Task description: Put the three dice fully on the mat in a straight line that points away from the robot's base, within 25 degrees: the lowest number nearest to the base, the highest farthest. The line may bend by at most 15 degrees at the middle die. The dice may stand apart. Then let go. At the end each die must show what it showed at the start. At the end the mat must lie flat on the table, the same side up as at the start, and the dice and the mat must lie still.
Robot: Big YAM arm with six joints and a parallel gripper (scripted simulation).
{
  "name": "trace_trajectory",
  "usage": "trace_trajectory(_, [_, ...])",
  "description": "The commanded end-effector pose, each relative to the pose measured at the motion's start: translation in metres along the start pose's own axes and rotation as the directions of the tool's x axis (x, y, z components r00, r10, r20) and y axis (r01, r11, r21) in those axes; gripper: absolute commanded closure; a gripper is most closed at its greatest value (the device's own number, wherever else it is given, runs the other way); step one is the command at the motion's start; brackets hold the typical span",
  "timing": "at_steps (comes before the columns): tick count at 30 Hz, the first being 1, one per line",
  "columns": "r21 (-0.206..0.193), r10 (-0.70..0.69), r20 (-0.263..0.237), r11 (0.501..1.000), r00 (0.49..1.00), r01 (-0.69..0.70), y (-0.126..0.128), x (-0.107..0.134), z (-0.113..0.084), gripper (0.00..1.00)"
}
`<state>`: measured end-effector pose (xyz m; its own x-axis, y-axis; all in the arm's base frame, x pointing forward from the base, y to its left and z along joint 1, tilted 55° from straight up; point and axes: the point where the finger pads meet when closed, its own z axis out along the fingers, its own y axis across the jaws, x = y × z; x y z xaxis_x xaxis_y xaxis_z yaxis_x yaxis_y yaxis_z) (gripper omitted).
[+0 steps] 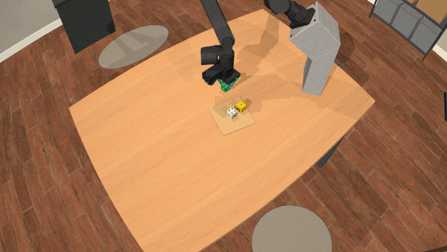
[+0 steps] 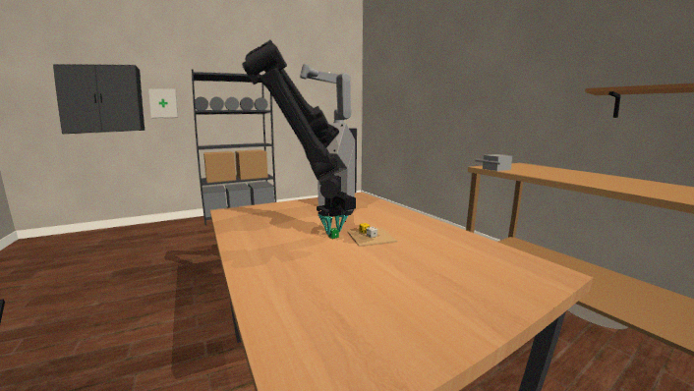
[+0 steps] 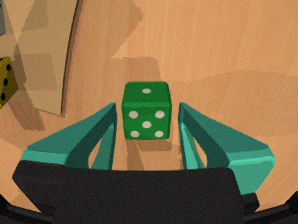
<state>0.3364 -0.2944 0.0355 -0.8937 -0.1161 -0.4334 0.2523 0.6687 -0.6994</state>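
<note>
The green die [image 1: 224,87] [image 2: 334,234] [image 3: 146,112] stands on the table beside the mat [image 1: 224,129] [image 2: 380,241] [image 3: 57,30]. The wrist view shows its five and one faces. My gripper [image 1: 226,87] [image 2: 334,230] [image 3: 147,110] is part open. Its teal fingertips are at either side of the green die, with a gap at each side. The yellow die [image 1: 241,107] [image 2: 364,228] [image 3: 6,82] is on the mat near its edge, with a one on top. The white die [image 1: 232,113] [image 2: 372,232] is close beside it, nearer the mat's middle, with a four on top.
The robot's grey base column [image 1: 318,63] [image 2: 344,157] stands at the table's far end. The arm reaches over the table [image 1: 142,142] [image 2: 393,305] from there. In the wrist view, the mat's near edge lies to the left of the left finger.
</note>
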Motion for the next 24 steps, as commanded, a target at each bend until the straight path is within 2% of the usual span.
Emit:
trace_trajectory(1, [0.007,-0.005,0.0,1.0,1.0,0.005,-0.0027,0.0008,0.0091,0.55])
trace_trajectory(5, [0.007,-0.006,0.001,1.0,1.0,0.006,-0.0021,0.0004,0.0144,0.55])
trace_trajectory(24, [0.009,0.0,0.004,1.0,1.0,0.0,-0.0033,-0.0001,0.0136,0.55])
